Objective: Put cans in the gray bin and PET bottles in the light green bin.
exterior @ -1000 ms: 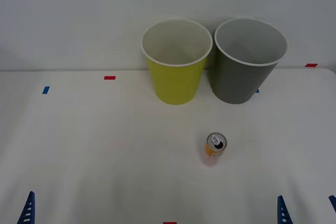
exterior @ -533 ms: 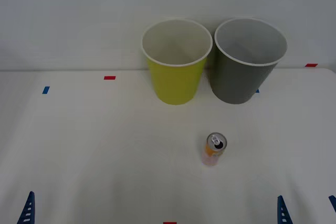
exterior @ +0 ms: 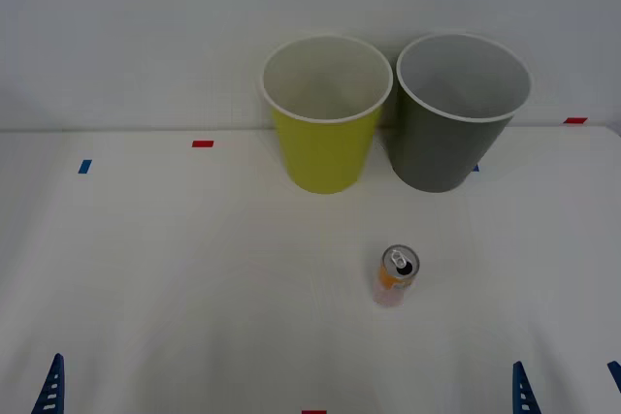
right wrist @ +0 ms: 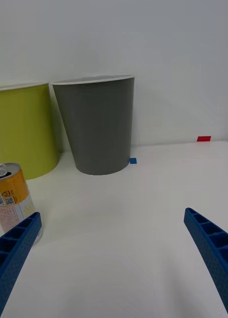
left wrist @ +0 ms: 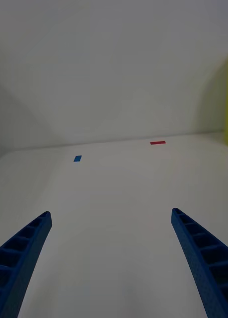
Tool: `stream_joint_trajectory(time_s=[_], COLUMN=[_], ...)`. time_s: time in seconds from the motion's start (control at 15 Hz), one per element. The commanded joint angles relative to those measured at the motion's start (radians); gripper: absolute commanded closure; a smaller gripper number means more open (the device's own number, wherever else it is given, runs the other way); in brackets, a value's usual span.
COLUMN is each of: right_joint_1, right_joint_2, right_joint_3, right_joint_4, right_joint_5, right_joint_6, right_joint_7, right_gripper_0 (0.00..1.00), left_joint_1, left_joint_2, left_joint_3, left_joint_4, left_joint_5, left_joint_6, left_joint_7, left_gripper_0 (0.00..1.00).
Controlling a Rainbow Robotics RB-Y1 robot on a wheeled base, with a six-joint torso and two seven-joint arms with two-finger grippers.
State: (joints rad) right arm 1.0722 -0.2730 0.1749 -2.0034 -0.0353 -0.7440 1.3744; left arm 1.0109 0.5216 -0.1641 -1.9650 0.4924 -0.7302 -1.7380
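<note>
A slim can (exterior: 396, 276) with an orange upper body and pale pink lower body stands upright on the white table, in front of the two bins. The light green bin (exterior: 326, 152) and the gray bin (exterior: 441, 152) stand side by side against the back wall, both upright. My right gripper (right wrist: 112, 213) is open near the table's front right edge, with the can (right wrist: 12, 198) just beyond one fingertip and the gray bin (right wrist: 99, 129) farther ahead. My left gripper (left wrist: 110, 213) is open at the front left, nothing between its fingers. PET bottles are out of view.
Small tape marks lie on the table: red (exterior: 202, 143) and blue (exterior: 84, 167) at the back left, red (exterior: 574, 120) at the back right, red (exterior: 313, 412) at the front edge. A white wall rises right behind the bins.
</note>
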Motion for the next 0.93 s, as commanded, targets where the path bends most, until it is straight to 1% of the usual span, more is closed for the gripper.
stream_joint_trajectory(time_s=[0.07,0.47,0.53,0.73,0.93], right_joint_1=[0.0,0.0,-0.009,-0.014,-0.012], right_joint_2=[0.0,0.0,0.021,0.032,0.028], right_joint_3=[0.0,0.0,0.017,0.04,0.066], right_joint_4=[0.0,0.0,0.041,0.044,0.061], right_joint_5=[0.0,0.0,0.006,0.014,0.014], right_joint_6=[0.0,0.0,0.014,-0.006,-0.026], right_joint_7=[0.0,0.0,0.005,0.034,0.064], right_gripper_0=[0.0,0.0,0.0,0.0,0.0], left_joint_1=[0.0,0.0,0.0,0.0,0.0], left_joint_2=[0.0,0.0,0.0,0.0,0.0], left_joint_3=[0.0,0.0,0.0,0.0,0.0], left_joint_4=[0.0,0.0,0.0,0.0,0.0], left_joint_5=[0.0,0.0,0.0,0.0,0.0], left_joint_6=[0.0,0.0,0.0,0.0,0.0], left_joint_7=[0.0,0.0,0.0,0.0,0.0], left_gripper_0=[0.18,0.18,0.18,0.18,0.18])
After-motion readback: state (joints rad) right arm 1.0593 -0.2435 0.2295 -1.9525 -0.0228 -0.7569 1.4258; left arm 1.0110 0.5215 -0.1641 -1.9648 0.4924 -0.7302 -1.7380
